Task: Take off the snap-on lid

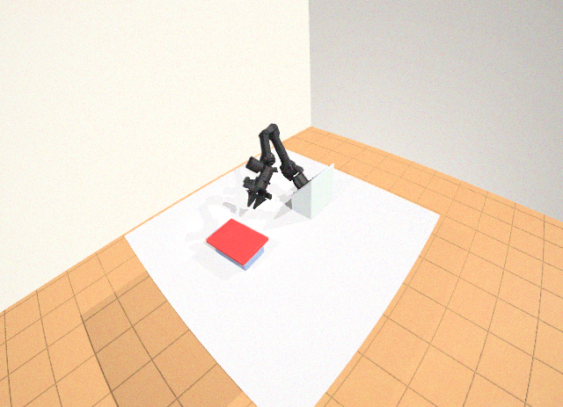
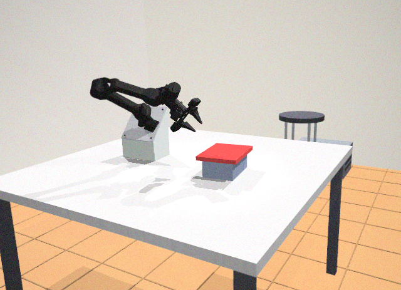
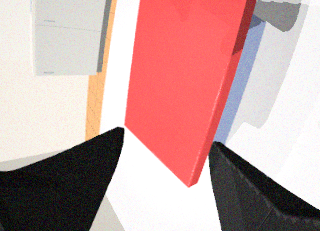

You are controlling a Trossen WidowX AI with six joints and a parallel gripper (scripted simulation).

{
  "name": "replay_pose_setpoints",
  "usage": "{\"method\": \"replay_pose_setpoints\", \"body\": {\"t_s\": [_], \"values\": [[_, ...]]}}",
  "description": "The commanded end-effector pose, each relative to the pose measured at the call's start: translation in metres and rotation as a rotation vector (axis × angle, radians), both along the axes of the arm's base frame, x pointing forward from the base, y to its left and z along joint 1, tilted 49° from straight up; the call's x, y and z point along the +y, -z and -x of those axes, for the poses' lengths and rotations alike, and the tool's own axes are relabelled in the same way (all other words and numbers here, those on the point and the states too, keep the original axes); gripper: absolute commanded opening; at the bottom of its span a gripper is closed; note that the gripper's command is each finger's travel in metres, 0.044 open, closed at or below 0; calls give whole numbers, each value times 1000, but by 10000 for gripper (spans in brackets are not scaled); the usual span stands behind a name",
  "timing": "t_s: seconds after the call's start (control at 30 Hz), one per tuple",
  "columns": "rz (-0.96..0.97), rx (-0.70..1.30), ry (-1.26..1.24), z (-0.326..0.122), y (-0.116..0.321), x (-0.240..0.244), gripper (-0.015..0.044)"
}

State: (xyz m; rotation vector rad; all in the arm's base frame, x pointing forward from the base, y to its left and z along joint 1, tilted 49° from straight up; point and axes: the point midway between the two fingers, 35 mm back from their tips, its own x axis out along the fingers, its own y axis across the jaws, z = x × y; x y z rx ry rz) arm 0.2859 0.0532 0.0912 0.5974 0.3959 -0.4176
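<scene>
Pincer point(image 1: 252, 207) point(image 2: 198, 127) point(image 3: 167, 142) is part open with nothing between its fingers, hanging up off the table point(image 1: 318, 302) point(image 2: 181, 222) point(image 3: 150, 191), on the arm-base side of the lid, apart from it. Red lid point(image 1: 237, 240) point(image 2: 225, 153) point(image 3: 175, 71) sits flat on the blue storage box point(image 1: 252, 259) point(image 2: 217, 170) point(image 3: 240, 86), overhanging the walls; box stands on the table in front of the arm's white base point(image 1: 322, 192) point(image 2: 138, 149).

Step in hand looks like the approach, lid not yet gripped. Next move probably: line up the fingers with the lid's overhanging edges or rim, come down, close on the lid only, then pull straight up so the snap lets go and the box stays put. Gripping too low could catch the box and drag it.

Lid is an oblong slab, top face up. In the wrist view it runs from the near corner, low between the fingertips, up and slightly right, out of frame at the top. Long axis: in the top view seems to go upper left to lower right, but foreshortening makes that a guess. No front or back to tell.
</scene>
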Motion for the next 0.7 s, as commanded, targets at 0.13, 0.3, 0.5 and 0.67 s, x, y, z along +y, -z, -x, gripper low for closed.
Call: {"method": "replay_pose_setpoints", "body": {"t_s": [0.13, 0.3, 0.5, 0.67], "values": [[-22, -6, 12, 2, 3, -2, 235], [-22, -4, 13, -8, 35, -35, 235], [-18, -8, 11, -8, 44, -48, 235], [-18, -7, 12, -11, 45, -48, 235]]}}
